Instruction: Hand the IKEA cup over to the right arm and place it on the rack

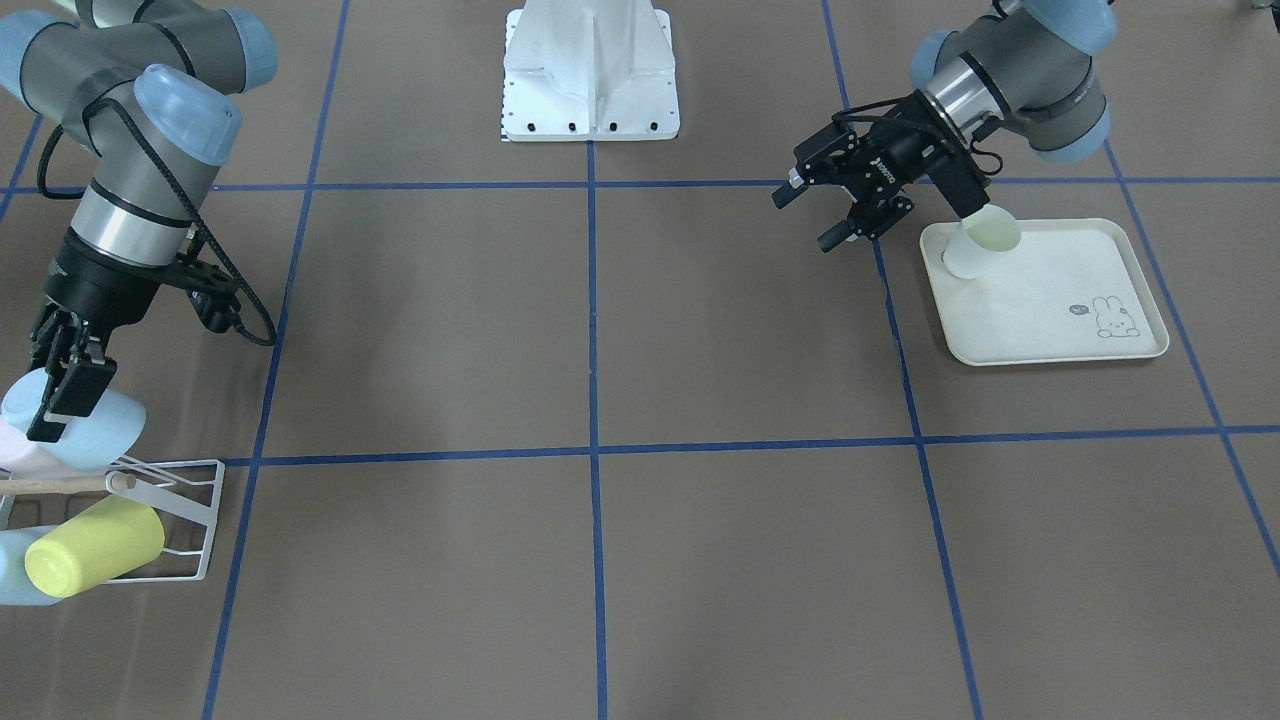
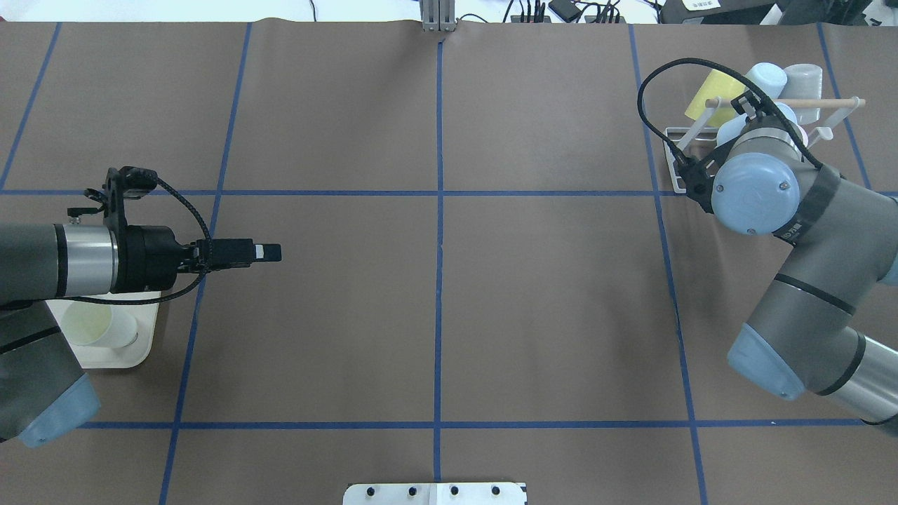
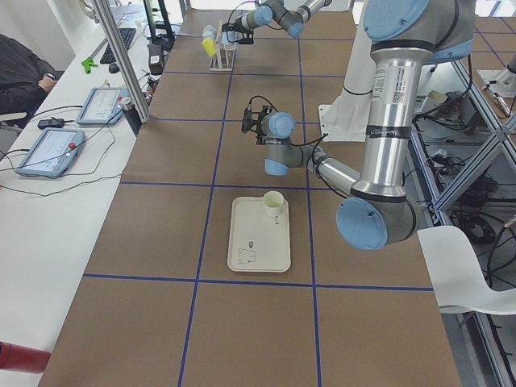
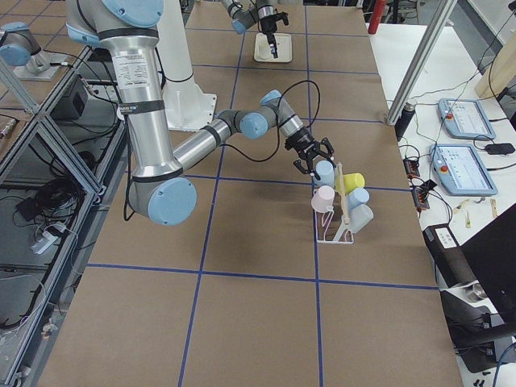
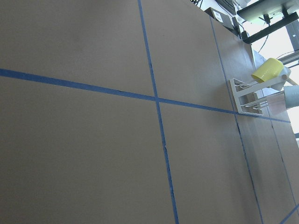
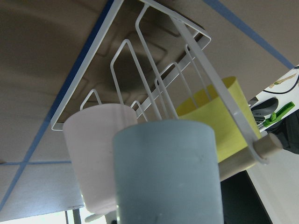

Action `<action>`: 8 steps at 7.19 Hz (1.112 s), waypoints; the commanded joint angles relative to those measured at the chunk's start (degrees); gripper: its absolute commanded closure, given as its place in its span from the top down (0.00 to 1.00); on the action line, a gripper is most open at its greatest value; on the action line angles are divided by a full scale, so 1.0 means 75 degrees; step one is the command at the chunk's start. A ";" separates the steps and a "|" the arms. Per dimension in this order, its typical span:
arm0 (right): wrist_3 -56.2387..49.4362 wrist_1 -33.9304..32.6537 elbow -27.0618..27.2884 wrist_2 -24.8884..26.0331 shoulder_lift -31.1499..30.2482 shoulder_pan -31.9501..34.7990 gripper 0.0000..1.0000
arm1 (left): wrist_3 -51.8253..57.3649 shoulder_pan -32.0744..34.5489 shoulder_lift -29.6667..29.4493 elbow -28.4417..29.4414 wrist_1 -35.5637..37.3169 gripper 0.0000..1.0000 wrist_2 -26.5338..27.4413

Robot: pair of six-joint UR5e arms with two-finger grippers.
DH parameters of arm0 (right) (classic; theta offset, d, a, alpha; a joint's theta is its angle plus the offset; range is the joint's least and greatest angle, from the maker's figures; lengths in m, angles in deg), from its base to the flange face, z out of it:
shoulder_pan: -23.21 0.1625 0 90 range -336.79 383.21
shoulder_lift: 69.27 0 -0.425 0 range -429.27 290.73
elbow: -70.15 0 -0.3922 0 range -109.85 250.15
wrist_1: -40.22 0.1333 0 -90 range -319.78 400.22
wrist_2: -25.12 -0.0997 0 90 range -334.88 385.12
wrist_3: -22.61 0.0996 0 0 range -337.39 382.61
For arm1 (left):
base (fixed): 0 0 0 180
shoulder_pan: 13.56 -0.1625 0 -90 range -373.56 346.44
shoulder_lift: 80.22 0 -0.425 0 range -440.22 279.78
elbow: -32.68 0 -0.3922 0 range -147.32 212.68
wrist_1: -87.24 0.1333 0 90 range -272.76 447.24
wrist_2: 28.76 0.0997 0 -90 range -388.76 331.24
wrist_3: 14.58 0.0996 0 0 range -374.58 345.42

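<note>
Lower left, the white rack holds a yellow cup lying sideways. Just above it, the right gripper pinches the pale blue IKEA cup. Upper right, a cream tray carries one empty pale cup. Beside the tray, the left gripper is spread.

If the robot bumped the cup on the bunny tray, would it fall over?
Probably. The cup looks empty and plastic, so likely light. It stands upright on the tray, taller than wide, so it may tip and roll.
</note>
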 commanded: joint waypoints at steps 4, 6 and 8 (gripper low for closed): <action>0.0012 0.0013 -0.0113 0.0012 0.0036 -0.0030 0.55 | 0.0012 -0.0012 -0.0056 0.0012 0.0000 1.00 -0.0012; 0.0257 0.0013 -0.0183 0.0035 0.0036 -0.0077 0.70 | 0.0012 -0.0012 -0.0056 0.0001 0.0000 1.00 -0.0012; 0.0270 0.0013 -0.0242 0.0058 0.0140 -0.0089 0.73 | 0.0012 -0.0012 -0.0056 0.0012 0.0000 1.00 -0.0012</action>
